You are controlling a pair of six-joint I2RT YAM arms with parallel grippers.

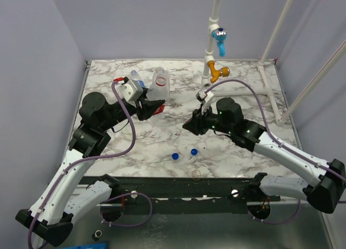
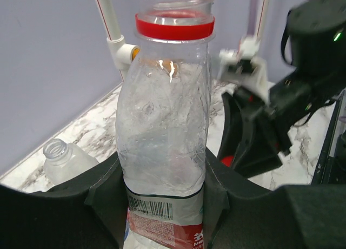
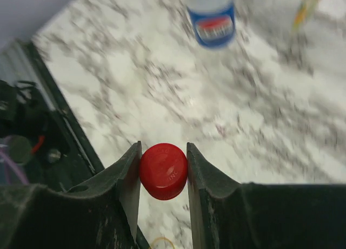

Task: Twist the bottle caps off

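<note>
My left gripper (image 2: 164, 205) is shut on the red-label bottle (image 2: 162, 124) and holds it upright by its lower body. The bottle's neck is open, with bare threads and only the red ring left. In the top view this gripper (image 1: 153, 108) is left of centre. My right gripper (image 3: 164, 172) is shut on a red bottle cap (image 3: 164, 170) and holds it off the table; it is just right of the left gripper in the top view (image 1: 191, 125). Two blue caps (image 1: 174, 156) (image 1: 193, 151) lie loose on the table near the front.
A blue-label bottle (image 1: 135, 78) and a wider clear bottle (image 1: 160, 82) sit at the back left. The blue-label bottle also shows in the right wrist view (image 3: 211, 16). A yellowish rubber band (image 1: 196, 174) lies by the front edge. A white pipe with a blue tap (image 1: 219, 38) rises at the back.
</note>
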